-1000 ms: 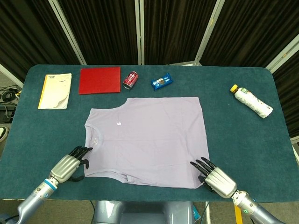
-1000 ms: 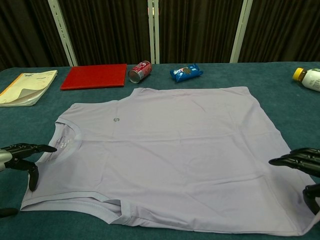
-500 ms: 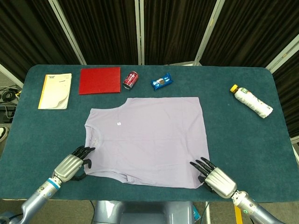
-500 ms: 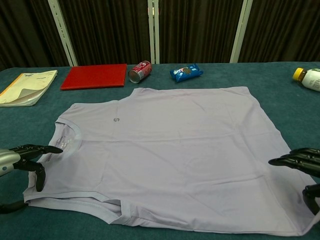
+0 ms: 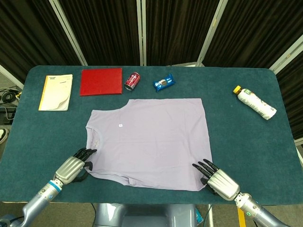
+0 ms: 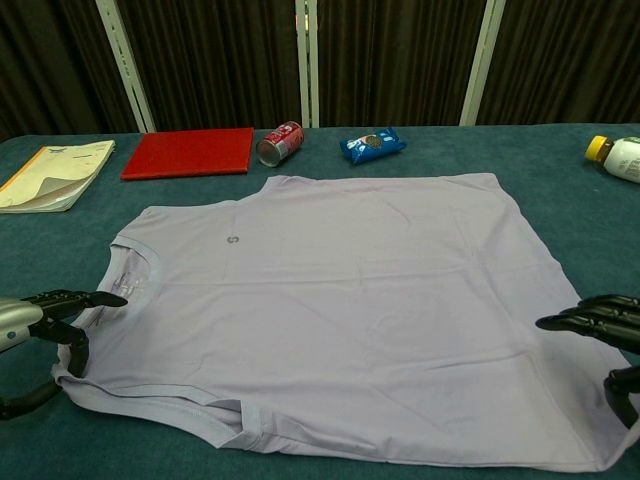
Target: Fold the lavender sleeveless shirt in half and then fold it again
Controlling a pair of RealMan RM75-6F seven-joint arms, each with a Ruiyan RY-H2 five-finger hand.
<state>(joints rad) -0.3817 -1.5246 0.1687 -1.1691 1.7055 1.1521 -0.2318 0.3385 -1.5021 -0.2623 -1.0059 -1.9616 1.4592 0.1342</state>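
At the near corners of the shirt (image 5: pixel 149 142), the left robot hand (image 5: pixel 71 167) and right robot hand (image 5: pixel 219 181) rest with fingers spread, pinching the fabric, fingertips at the cloth's edge. The shirt lies flat on the tabletop (image 5: pixel 246 142) between and beyond them, unfolded. The first fold seems about to begin; next, each must lift its corner.

The left hand (image 5: pixel 72 166) sits low at the near left. Its dark fingers (image 6: pixel 88 298) point forward, a bit apart, and its thumb hangs down. The right hand (image 5: pixel 218 180) sits low at the near right. Its fingers (image 6: pixel 585 316) reach forward too, spread a little.
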